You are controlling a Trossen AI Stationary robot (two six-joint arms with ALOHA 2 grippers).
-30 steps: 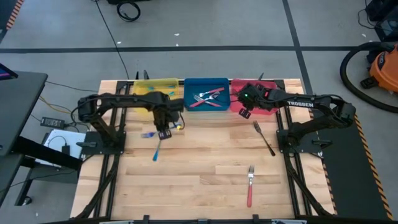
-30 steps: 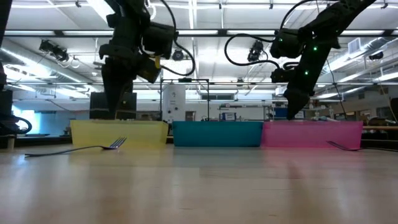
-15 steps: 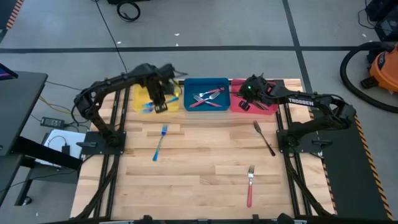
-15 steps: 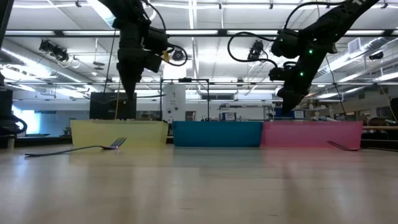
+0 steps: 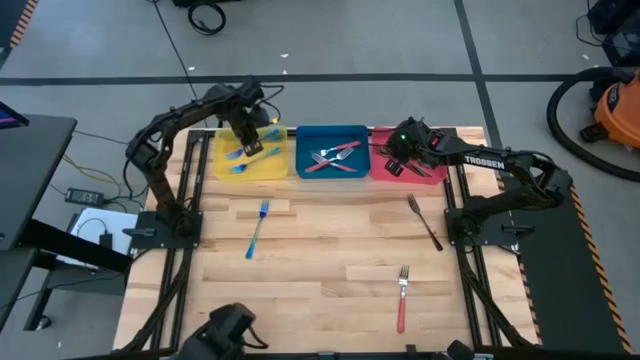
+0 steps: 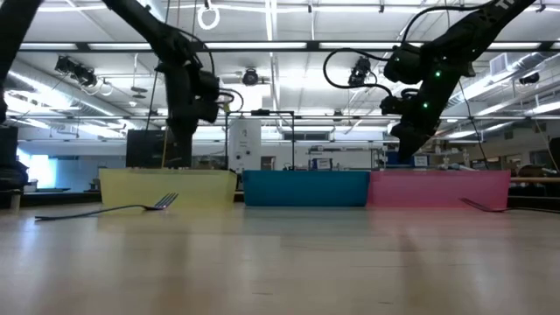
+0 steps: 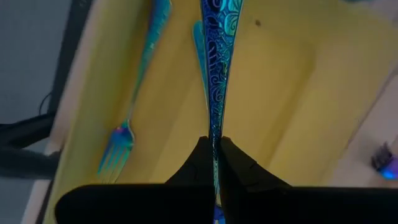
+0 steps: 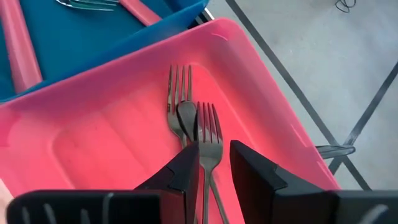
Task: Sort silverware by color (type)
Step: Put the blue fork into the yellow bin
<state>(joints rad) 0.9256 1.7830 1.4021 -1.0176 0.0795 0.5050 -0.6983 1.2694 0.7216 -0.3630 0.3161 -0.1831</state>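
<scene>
Both arms over the trays at the table's far edge, three forks loose on the wood.

The left gripper (image 7: 214, 149) hangs over the yellow tray (image 5: 228, 168), its fingers pinched tight on an iridescent blue-teal utensil (image 7: 217, 56) (two more of that kind lie in the tray beneath). The right gripper (image 8: 214, 165) hovers over the pink tray (image 8: 93, 143), fingers parted, a dark fork (image 8: 208, 134) showing between them in the wrist view; whether they touch it I cannot tell. Red-handled pieces (image 5: 333, 157) lie in the blue tray (image 5: 310, 135). On the table (image 5: 320, 300) lie a blue-teal fork (image 5: 258, 228), a dark grey fork (image 5: 424, 221) and a red-handled fork (image 5: 402, 298), well apart.
</scene>
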